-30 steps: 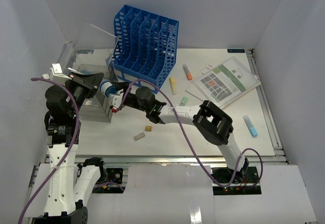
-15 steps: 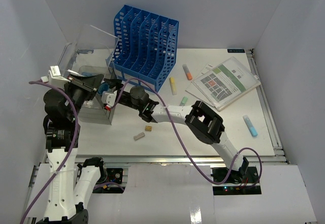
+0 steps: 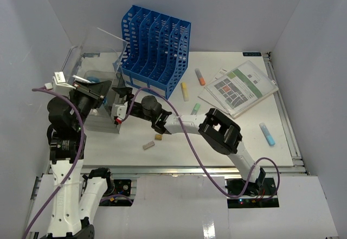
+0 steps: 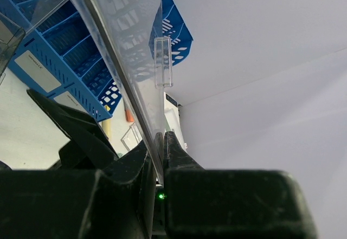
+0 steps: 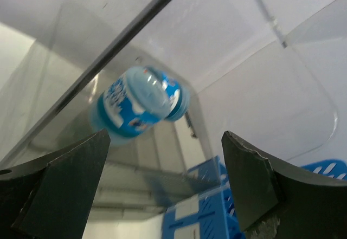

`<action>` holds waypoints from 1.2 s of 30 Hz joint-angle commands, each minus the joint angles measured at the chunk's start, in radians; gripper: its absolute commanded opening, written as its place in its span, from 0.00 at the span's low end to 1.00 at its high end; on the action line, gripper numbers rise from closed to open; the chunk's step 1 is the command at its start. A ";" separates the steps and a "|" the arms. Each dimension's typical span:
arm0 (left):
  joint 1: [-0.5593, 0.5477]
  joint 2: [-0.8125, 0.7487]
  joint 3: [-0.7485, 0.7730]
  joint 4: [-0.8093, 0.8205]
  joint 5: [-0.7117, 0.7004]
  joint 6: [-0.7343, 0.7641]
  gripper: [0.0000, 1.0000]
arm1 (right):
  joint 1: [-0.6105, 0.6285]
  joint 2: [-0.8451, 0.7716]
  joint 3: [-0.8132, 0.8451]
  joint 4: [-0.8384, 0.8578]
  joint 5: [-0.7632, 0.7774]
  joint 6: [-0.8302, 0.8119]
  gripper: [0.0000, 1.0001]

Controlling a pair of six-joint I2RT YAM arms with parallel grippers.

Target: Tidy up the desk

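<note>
The white desk (image 3: 179, 141) holds a clear plastic box (image 3: 100, 121) at its left. My left gripper (image 3: 89, 90) is shut on the edge of the box's clear lid (image 3: 103, 41) and holds it tilted up. In the left wrist view the fingers (image 4: 161, 141) pinch the lid (image 4: 124, 44). My right gripper (image 3: 118, 101) is at the box's opening with its jaws wide open and empty. In the right wrist view a blue-and-white bottle (image 5: 138, 103) lies inside the box, beyond the fingertips (image 5: 65, 179).
A blue file rack (image 3: 154, 49) stands behind the box. Yellow (image 3: 185, 91), orange (image 3: 200, 76), green (image 3: 196, 108) and blue (image 3: 267, 134) highlighters lie on the desk. A booklet (image 3: 238, 87) lies at the back right. Two small blocks (image 3: 148, 146) lie near the front.
</note>
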 commanded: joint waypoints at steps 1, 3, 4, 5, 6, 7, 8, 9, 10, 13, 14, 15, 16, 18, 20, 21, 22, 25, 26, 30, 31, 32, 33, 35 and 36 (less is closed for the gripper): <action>0.000 -0.034 -0.006 0.073 0.017 0.053 0.14 | -0.018 -0.190 -0.102 -0.081 -0.027 -0.017 0.90; 0.000 -0.035 -0.024 0.056 0.026 0.062 0.14 | -0.038 -0.286 -0.145 -0.233 -0.062 -0.030 0.90; 0.001 -0.036 -0.039 0.042 0.031 0.071 0.14 | -0.047 -0.319 -0.152 -0.320 -0.078 -0.030 0.91; 0.001 -0.036 -0.055 0.026 0.036 0.083 0.14 | -0.056 -0.345 -0.156 -0.411 -0.093 -0.027 0.91; 0.002 -0.036 -0.067 0.014 0.040 0.092 0.14 | -0.068 -0.369 -0.157 -0.504 -0.105 -0.017 0.92; 0.002 -0.036 -0.078 0.002 0.045 0.101 0.14 | -0.080 -0.394 -0.158 -0.598 -0.117 -0.005 0.94; 0.001 -0.034 -0.088 -0.015 0.050 0.106 0.14 | -0.094 -0.420 -0.161 -0.693 -0.137 0.002 0.95; 0.000 -0.031 -0.095 -0.037 0.056 0.110 0.15 | -0.110 -0.448 -0.165 -0.788 -0.164 0.005 0.96; 0.000 -0.029 -0.104 -0.055 0.060 0.112 0.15 | -0.124 -0.471 -0.164 -0.874 -0.196 0.005 0.96; 0.000 -0.026 -0.132 -0.105 0.069 0.121 0.18 | -0.152 -0.517 -0.141 -1.070 -0.295 -0.011 0.96; 0.001 -0.023 -0.134 -0.121 0.072 0.125 0.20 | -0.157 -0.524 -0.127 -1.124 -0.301 -0.005 0.96; 0.002 -0.019 -0.134 -0.140 0.072 0.130 0.23 | -0.163 -0.534 -0.122 -1.171 -0.308 0.002 0.96; 0.002 -0.011 -0.132 -0.160 0.071 0.135 0.27 | -0.171 -0.545 -0.125 -1.210 -0.319 0.011 0.96; 0.000 0.000 -0.124 -0.216 0.061 0.141 0.43 | -0.183 -0.569 -0.140 -1.233 -0.347 0.041 0.96; 0.000 0.006 -0.113 -0.306 0.025 0.123 0.64 | -0.192 -0.601 -0.161 -1.246 -0.364 0.099 0.96; 0.000 0.009 -0.103 -0.364 0.008 0.097 0.70 | -0.201 -0.611 -0.181 -1.248 -0.373 0.116 0.96; 0.000 0.013 -0.098 -0.387 0.012 0.096 0.76 | -0.207 -0.625 -0.194 -1.248 -0.393 0.134 0.95; 0.001 0.009 -0.091 -0.475 0.009 0.070 0.92 | -0.236 -0.676 -0.252 -1.248 -0.426 0.192 0.95; 0.000 0.004 -0.093 -0.511 0.003 0.060 0.97 | -0.244 -0.690 -0.279 -1.247 -0.438 0.202 0.95; 0.001 -0.018 -0.105 -0.596 -0.014 0.027 0.98 | -0.277 -0.736 -0.346 -1.247 -0.470 0.219 0.95; 0.000 -0.025 -0.108 -0.611 -0.024 0.021 0.98 | -0.287 -0.742 -0.354 -1.247 -0.474 0.224 0.95; 0.001 -0.028 -0.112 -0.629 -0.034 0.013 0.98 | -0.295 -0.743 -0.363 -1.248 -0.479 0.234 0.95; 0.001 -0.031 -0.115 -0.647 -0.043 0.005 0.98 | -0.303 -0.744 -0.371 -1.249 -0.483 0.243 0.95; 0.002 -0.031 -0.120 -0.683 -0.059 -0.003 0.98 | -0.316 -0.740 -0.384 -1.252 -0.503 0.262 0.95; 0.002 -0.027 -0.120 -0.699 -0.067 -0.005 0.98 | -0.322 -0.734 -0.388 -1.253 -0.513 0.272 0.95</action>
